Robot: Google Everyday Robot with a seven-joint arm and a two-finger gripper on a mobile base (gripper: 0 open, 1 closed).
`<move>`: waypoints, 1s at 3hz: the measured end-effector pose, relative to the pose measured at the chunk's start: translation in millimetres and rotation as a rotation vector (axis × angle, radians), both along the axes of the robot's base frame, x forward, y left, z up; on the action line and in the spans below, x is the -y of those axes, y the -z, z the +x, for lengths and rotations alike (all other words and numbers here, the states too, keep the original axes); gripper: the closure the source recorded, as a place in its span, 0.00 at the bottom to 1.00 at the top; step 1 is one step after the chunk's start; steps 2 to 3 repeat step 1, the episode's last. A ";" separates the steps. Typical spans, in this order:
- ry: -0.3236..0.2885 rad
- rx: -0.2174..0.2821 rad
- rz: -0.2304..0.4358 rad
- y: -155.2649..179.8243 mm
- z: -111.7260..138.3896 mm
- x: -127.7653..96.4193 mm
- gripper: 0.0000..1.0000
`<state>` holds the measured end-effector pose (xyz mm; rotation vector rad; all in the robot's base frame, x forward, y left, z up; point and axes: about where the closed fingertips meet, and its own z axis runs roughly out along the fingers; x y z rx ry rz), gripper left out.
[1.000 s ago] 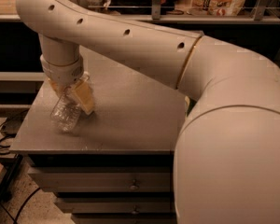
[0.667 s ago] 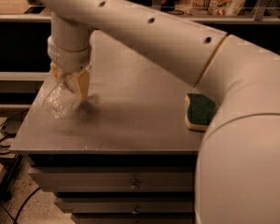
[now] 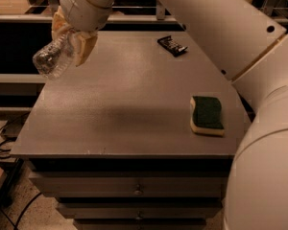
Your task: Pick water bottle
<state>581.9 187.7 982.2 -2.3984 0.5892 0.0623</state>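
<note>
– Now, camera view: where does the hand (image 3: 67, 44) sit?
– At the upper left, at the end of the pale arm (image 3: 206, 28), over the left rear corner of the worktop (image 3: 125, 109).
– And its state?
– Its two yellowish fingers (image 3: 84, 49) are clamped on the water bottle (image 3: 49, 60), one on each side of its upper part.
– How does the bottle lie?
– Tilted, with its base pointing down and to the left. The crinkled clear body shows below the fingers; neck and cap are hidden within the hand. It overlaps the worktop's left edge and appears clear of the surface.
– What rests on the worktop?
– A green-topped sponge (image 3: 207, 113) with a pale underside lies flat near the right edge, toward the front. A dark wrapped packet (image 3: 172, 45) lies near the rear edge, right of centre. Both are well apart from the hand and from each other.
– Below?
– Drawer fronts (image 3: 134, 188) under the front edge; cables (image 3: 4, 133) on the floor at the left.
</note>
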 end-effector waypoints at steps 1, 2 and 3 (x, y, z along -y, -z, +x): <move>0.000 0.001 -0.001 0.5 0.2 0.0 1.00; 0.000 0.001 -0.001 0.5 0.2 0.0 1.00; 0.000 0.001 -0.001 0.5 0.2 0.0 1.00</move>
